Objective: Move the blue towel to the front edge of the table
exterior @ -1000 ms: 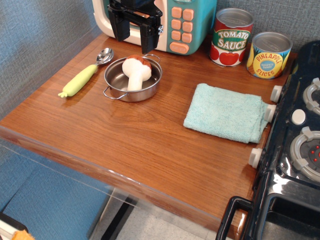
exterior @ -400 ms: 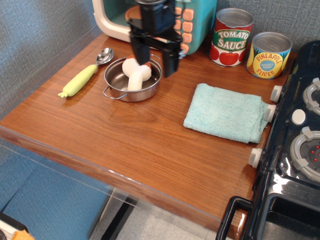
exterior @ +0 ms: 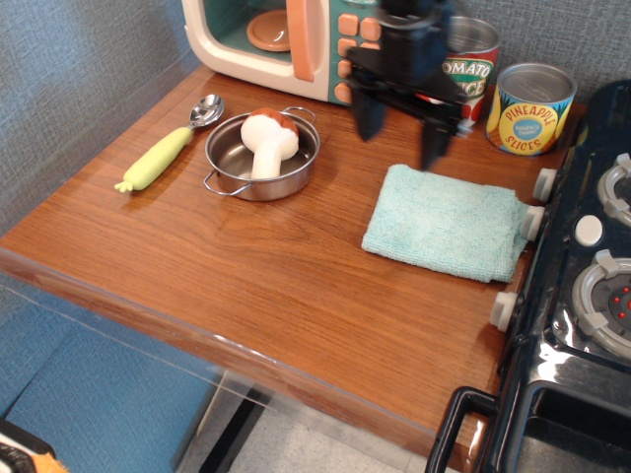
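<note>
Blue towel (exterior: 447, 224) lies flat on the table (exterior: 246, 266) beside the toy stove (exterior: 582, 296), long axis left-right, just below and slightly right of the gripper (exterior: 401, 126), whose jaws hang apart.

- gripper (exterior: 401, 131) black, motion-blurred, at about 1 o'clock from frame centre
- hangs from the top edge, pointing down
- two fingers (exterior: 369, 113) spread wide apart, nothing between them
- arm above mostly cut off by the frame
</note>
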### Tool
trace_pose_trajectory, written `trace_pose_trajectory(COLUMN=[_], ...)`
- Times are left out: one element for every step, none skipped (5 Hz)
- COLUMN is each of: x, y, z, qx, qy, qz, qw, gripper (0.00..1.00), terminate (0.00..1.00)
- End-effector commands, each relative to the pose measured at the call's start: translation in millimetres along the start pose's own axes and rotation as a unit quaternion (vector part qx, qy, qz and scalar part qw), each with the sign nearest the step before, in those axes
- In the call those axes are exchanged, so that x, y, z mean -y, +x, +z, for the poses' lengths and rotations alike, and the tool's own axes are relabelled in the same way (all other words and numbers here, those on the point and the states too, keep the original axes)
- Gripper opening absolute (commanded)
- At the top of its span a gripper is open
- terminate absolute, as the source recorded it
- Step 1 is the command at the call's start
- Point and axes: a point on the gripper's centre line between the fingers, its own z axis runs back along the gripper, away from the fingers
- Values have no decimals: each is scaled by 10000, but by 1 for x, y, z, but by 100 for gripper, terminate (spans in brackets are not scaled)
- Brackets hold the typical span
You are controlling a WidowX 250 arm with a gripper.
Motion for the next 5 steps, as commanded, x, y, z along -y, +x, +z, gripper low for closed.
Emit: trace_pose_trajectory(x=[20,18,15,10,-1], y=[18,11,1,-14,-36], z=[-22,-47,-59,-60,-52], qx=[16,-231,-413,-542,-571], qy=[260,313,329,349,416], qz=[84,153,165,9,-182], qw=[9996,9991,9985,9979,9973], gripper=[100,100,100,100,100], terminate=[0,0,0,0,0])
